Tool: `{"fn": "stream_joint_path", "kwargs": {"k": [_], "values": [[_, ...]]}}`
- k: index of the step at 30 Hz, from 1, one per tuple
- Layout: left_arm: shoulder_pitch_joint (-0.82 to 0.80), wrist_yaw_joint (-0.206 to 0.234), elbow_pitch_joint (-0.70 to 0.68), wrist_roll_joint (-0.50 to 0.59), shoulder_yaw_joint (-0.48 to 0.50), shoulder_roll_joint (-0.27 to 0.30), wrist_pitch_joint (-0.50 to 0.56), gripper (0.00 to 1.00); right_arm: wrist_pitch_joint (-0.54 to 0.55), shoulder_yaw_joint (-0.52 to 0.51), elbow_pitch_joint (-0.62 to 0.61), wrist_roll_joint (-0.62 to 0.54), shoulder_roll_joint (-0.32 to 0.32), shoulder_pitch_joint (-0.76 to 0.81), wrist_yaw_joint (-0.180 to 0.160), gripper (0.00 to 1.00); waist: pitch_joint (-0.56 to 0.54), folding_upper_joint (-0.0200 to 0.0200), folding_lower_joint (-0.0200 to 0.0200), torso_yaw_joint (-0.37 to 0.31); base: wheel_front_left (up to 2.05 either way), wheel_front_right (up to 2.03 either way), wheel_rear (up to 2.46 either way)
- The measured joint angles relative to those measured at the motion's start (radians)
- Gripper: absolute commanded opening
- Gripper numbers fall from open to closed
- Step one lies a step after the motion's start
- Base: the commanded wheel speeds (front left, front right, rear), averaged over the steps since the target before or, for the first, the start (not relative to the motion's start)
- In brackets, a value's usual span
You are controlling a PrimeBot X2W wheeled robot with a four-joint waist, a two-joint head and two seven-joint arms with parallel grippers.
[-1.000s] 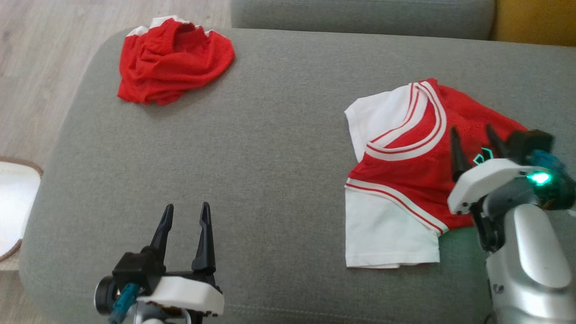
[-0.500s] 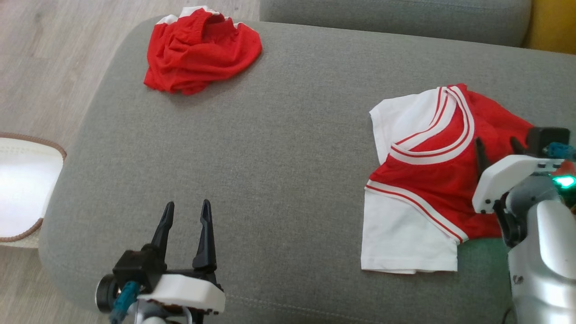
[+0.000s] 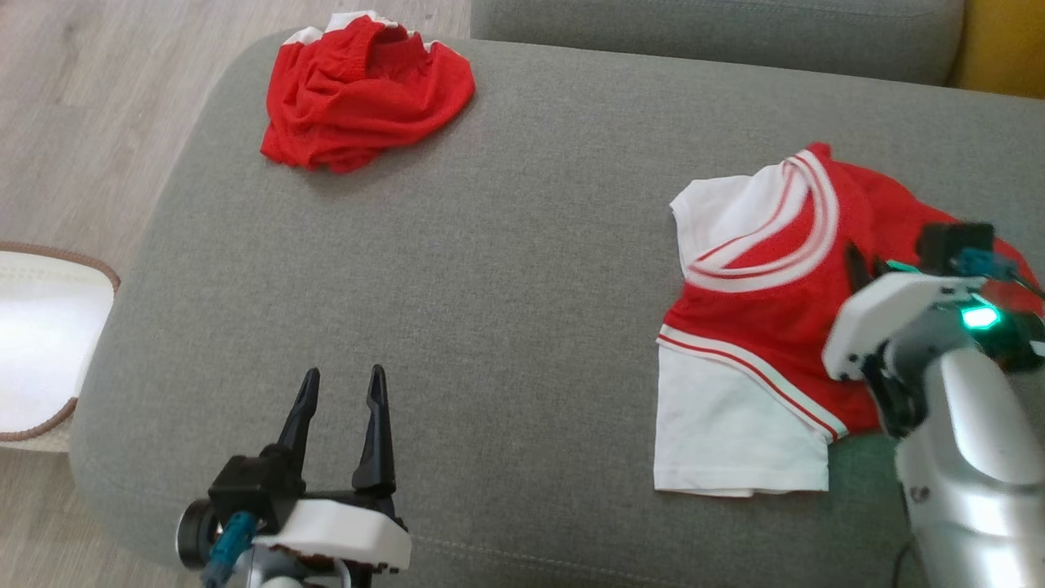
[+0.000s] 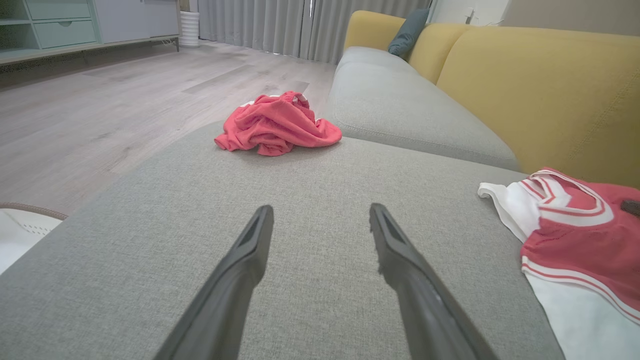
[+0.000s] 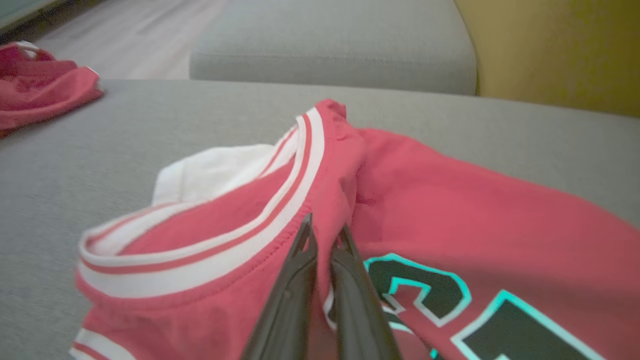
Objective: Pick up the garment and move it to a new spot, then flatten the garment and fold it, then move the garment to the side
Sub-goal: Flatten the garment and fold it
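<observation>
The garment, a red and white jersey [image 3: 759, 327], lies partly folded on the right of the grey sofa seat [image 3: 506, 269]. My right gripper [image 3: 863, 263] is shut on its red cloth just below the striped collar. In the right wrist view the right gripper [image 5: 325, 231] pinches a raised ridge of the jersey [image 5: 450, 200] beside a teal-edged print. My left gripper [image 3: 343, 377] hovers open and holds nothing over the seat's front left. The left wrist view has the left gripper [image 4: 321, 210] above bare cushion, with the jersey [image 4: 575, 235] at its right edge.
A crumpled red garment [image 3: 367, 90] lies at the seat's far left corner. A second grey cushion [image 3: 710, 33] and a yellow backrest [image 3: 1004, 41] border the far side. On the wooden floor at left stands a white brown-rimmed object [image 3: 41, 351].
My right gripper has shut on the jersey, and the cloth by the collar has bunched up. The head camera shifted a second ago. The left gripper stays put.
</observation>
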Motion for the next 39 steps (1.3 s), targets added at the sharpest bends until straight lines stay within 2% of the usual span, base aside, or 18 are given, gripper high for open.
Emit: {"fn": "stream_joint_path", "kwargs": {"k": [8,12,15,20,24,25,26,27,28,29,30,34,39], "values": [[0.001,0.0,0.004,0.0,-0.004,0.0,0.0,1.0,-0.09,0.182,-0.142,0.106,0.014,-0.036,0.0,0.0,-0.007,0.0,0.0,-0.004,0.0,0.0,0.0],[0.001,0.0,0.004,0.0,-0.009,0.0,0.0,1.0,-0.118,0.216,-0.216,0.139,0.027,-0.078,0.0,0.0,0.001,0.0,0.0,-0.002,0.0,0.0,0.0],[0.0,0.0,0.004,0.0,-0.011,0.0,0.0,1.0,-0.132,0.218,-0.217,0.14,0.039,-0.138,0.0,0.0,0.011,0.0,0.0,0.003,0.0,0.0,0.0],[-0.007,0.0,0.004,-0.001,-0.018,0.0,0.0,1.0,-0.131,0.231,-0.088,0.134,0.039,-0.257,0.0,0.0,0.028,0.0,0.0,0.027,0.0,0.0,0.0],[-0.033,-0.001,0.006,-0.001,-0.031,0.0,0.0,1.0,-0.171,0.254,0.082,0.127,0.04,-0.321,0.0,0.0,0.044,0.0,0.0,0.056,0.0,0.0,0.0],[-0.047,-0.001,0.008,-0.001,-0.046,0.0,0.0,1.0,-0.204,0.254,0.169,0.12,0.041,-0.352,0.0,0.0,0.053,0.0,0.0,0.073,0.0,0.0,0.0],[-0.051,-0.001,0.009,-0.005,-0.051,0.0,0.0,1.0,-0.224,0.246,0.211,0.102,0.042,-0.37,0.0,0.1,0.058,0.0,0.0,0.081,0.0,0.0,0.0],[-0.054,0.0,0.01,-0.011,-0.054,0.0,0.0,1.0,-0.246,0.227,0.25,0.08,0.042,-0.389,0.0,0.1,0.063,0.0,0.0,0.09,0.0,0.0,0.0],[-0.057,0.0,0.01,-0.012,-0.056,-0.001,0.0,1.0,-0.267,0.211,0.285,0.05,0.042,-0.408,0.0,0.39,0.069,0.0,0.0,0.097,0.0,0.0,0.0],[-0.06,0.0,0.011,-0.012,-0.057,-0.001,0.0,1.0,-0.292,0.193,0.317,0.017,0.041,-0.427,0.0,0.75,0.075,0.0,0.0,0.105,0.0,0.0,0.0],[-0.062,0.001,0.01,-0.012,-0.058,-0.001,0.0,1.0,-0.318,0.18,0.34,-0.006,0.041,-0.442,0.0,1.0,0.081,0.0,0.0,0.111,0.0,0.0,0.0],[-0.062,0.01,0.01,-0.019,-0.053,-0.001,0.0,1.0,-0.389,0.148,0.422,-0.047,0.042,-0.482,0.0,1.0,0.1,0.0,0.0,0.119,0.0,0.0,0.0],[-0.062,0.01,0.006,-0.019,-0.048,-0.001,0.0,1.0,-0.441,0.11,0.461,-0.049,0.041,-0.491,0.0,1.0,0.097,0.0,0.0,0.078,0.0,0.0,0.0]]}}
